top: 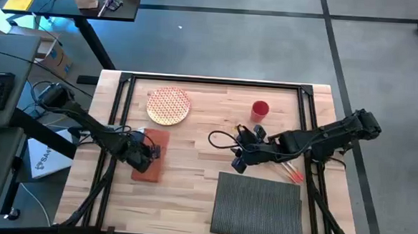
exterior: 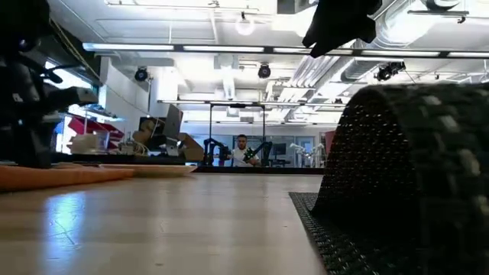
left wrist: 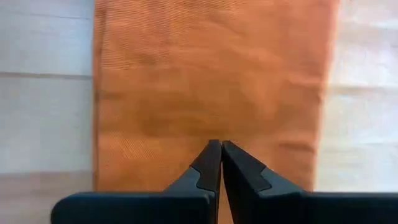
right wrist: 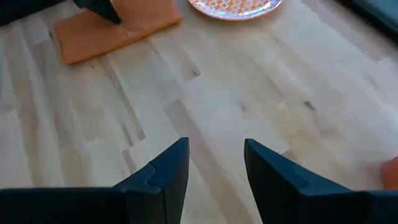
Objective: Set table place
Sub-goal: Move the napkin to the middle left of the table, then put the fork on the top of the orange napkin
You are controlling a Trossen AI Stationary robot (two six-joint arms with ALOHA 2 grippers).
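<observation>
While both dark arms are reaching in over the plank top, the scene is reading as follows.
Table: the table [top: 193, 152], pale wooden planks inside a black rail frame, is carrying everything.
Placemat: the place [top: 258, 209], a grey ribbed rectangle, is lying at the near right edge.
Left gripper: the left gripper [left wrist: 221, 149] is hanging over the orange napkin [top: 151, 159], fingers pressed together, gripping nothing.
Right gripper: the right gripper [right wrist: 214, 155] is hovering above bare wood beside the placemat, fingers parted, empty.
Plate: the round red-patterned plate [top: 169, 105] is sitting beyond the napkin.
Cup: a red cup [top: 260, 110] is standing well right of it.
</observation>
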